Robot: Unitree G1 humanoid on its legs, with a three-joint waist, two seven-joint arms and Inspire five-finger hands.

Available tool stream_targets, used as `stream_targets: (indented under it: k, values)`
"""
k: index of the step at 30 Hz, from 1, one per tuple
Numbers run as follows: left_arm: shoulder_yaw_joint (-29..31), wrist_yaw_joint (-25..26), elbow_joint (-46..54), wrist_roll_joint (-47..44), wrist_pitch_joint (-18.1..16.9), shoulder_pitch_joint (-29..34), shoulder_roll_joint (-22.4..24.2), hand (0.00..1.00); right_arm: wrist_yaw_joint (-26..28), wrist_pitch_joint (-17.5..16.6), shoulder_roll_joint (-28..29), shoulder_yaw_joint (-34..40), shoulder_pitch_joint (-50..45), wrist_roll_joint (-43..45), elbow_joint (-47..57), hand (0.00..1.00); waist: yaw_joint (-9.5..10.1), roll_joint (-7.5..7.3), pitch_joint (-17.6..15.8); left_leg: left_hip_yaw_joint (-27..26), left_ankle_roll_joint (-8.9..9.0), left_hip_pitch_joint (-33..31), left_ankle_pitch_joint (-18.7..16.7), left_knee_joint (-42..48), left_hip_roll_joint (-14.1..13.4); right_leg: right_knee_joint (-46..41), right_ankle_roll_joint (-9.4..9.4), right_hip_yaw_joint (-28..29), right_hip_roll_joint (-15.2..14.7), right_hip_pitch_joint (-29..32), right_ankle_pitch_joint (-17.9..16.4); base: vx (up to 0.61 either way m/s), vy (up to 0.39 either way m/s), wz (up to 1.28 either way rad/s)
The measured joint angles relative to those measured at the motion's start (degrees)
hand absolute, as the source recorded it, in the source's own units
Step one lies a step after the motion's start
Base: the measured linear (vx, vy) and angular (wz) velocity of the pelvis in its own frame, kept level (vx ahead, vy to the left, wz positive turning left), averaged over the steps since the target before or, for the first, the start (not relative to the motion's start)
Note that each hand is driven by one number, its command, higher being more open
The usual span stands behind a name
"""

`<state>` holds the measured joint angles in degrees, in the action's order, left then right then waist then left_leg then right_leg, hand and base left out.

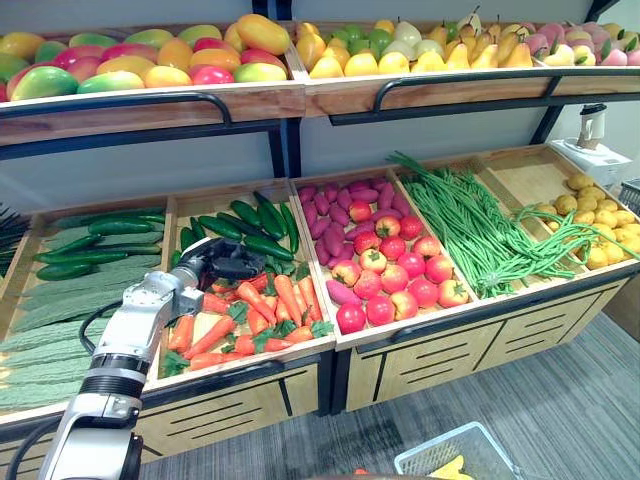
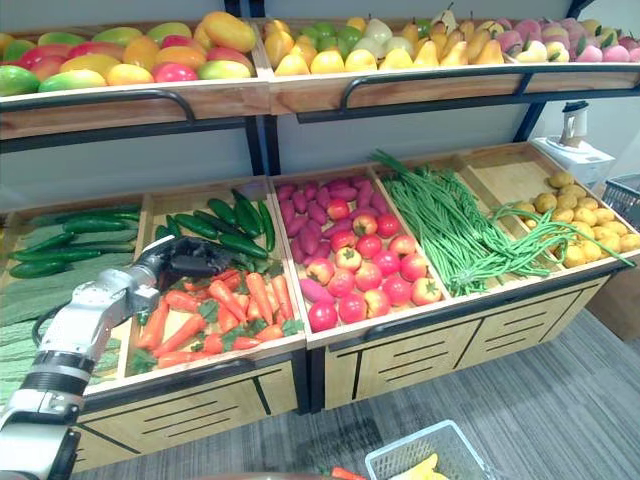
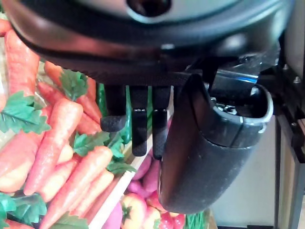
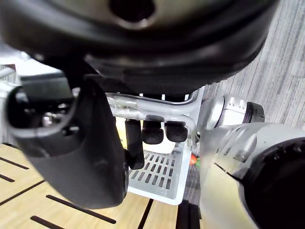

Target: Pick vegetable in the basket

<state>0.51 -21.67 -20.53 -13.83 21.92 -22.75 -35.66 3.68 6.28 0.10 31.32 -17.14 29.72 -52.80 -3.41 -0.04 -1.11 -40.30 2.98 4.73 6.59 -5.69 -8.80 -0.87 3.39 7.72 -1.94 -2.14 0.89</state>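
Orange carrots point(image 1: 272, 303) with green tops fill the front half of a wooden bin point(image 1: 245, 366). My left hand point(image 1: 226, 263) hovers just above their far end, open, with its fingers point(image 3: 140, 125) straight and nothing held. Past the fingertips, the left wrist view shows carrots point(image 3: 57, 143) close below. A pale grey-blue plastic basket point(image 1: 448, 458) sits low at the front right with a yellow item point(image 1: 452, 468) inside. My right hand point(image 4: 88, 157) is shut on the basket's pale handle point(image 4: 151, 113), and the basket's slotted floor point(image 4: 162, 172) hangs beneath it.
Dark cucumbers point(image 1: 252, 224) lie behind the carrots. Long green gourds point(image 1: 85, 255) fill the left bin. To the right are red apples point(image 1: 392, 272), purple sweet potatoes point(image 1: 345, 198), green long beans point(image 1: 468, 228) and yellow potatoes point(image 1: 600, 215). An upper shelf point(image 1: 150, 105) of mangoes overhangs the bins.
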Motion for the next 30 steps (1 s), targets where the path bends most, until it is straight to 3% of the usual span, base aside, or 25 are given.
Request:
stream_targets:
  k: [11, 18, 30]
  values:
    - [1.2, -0.4, -6.9, 7.4, 1.0, 0.0, 0.0, 1.00, 1.5, -0.5, -0.9, -5.0, 1.1, -0.5, 0.2, 0.00, -0.14, 0.17, -0.2, 0.2, -0.29, 0.0, -0.2, 0.0, 0.1, -0.2, -0.06, -0.2, 0.0, 0.1, -0.1, -0.01, -0.047, 0.01]
    - [4.3, 1.8, -9.1, 14.3, 0.4, 0.0, -0.7, 1.00, 3.3, -0.5, -0.9, -6.2, 1.2, -0.6, 0.2, 0.00, -0.21, -0.85, -0.6, 0.1, -0.11, 0.0, -0.1, 0.0, 0.3, -0.1, -0.01, 0.0, -0.3, 0.1, -0.1, 0.01, -0.038, -0.01]
    - [4.4, 5.0, -10.2, 23.8, -0.6, -1.4, -0.9, 1.00, 3.9, -0.6, -2.0, -8.5, 1.2, -0.6, 0.4, 0.00, -0.54, -0.84, -0.7, -0.2, -0.10, -0.1, -0.1, 0.0, 0.3, -0.2, -0.04, 0.4, -0.1, 0.4, -0.1, 0.00, -0.027, -0.01]
